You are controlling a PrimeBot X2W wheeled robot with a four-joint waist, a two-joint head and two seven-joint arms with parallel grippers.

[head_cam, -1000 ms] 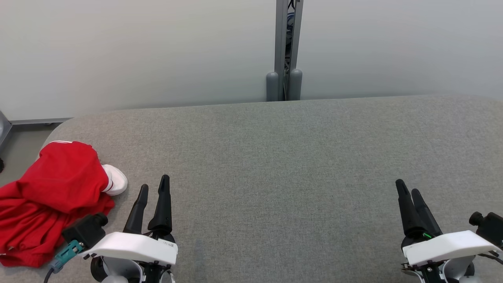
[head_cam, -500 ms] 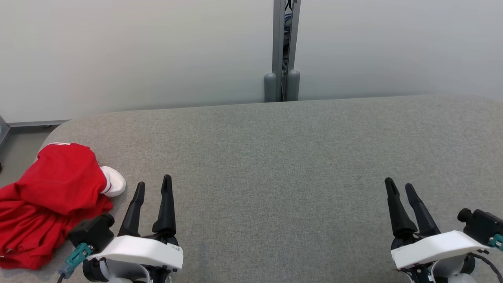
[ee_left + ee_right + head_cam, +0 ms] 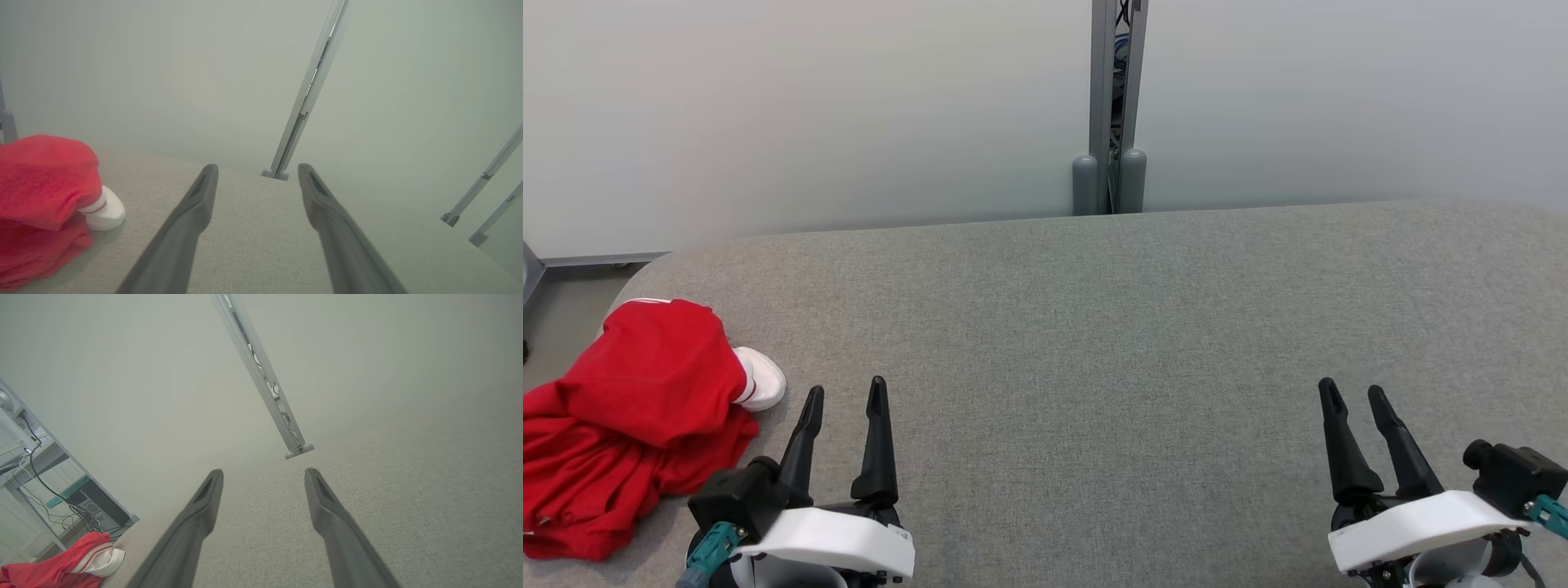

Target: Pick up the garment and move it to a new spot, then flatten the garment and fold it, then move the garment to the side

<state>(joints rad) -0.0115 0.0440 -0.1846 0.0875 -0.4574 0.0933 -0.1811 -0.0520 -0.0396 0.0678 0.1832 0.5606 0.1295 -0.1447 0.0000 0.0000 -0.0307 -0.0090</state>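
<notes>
Grey woven fabric covers the surface [image 3: 1143, 310]; its far edge runs straight and its far-left corner is rounded. Behind it stand plain pale wall panels [image 3: 768, 106], softly and evenly lit. An upright grey metal post [image 3: 1104, 82] joins them, with two rounded grey caps [image 3: 1085, 184] at its foot. Grey floor [image 3: 564, 298] shows past the left corner. In the right wrist view, a pale desk [image 3: 43, 456] with trailing black cables [image 3: 83, 522] stands beyond that end.
</notes>
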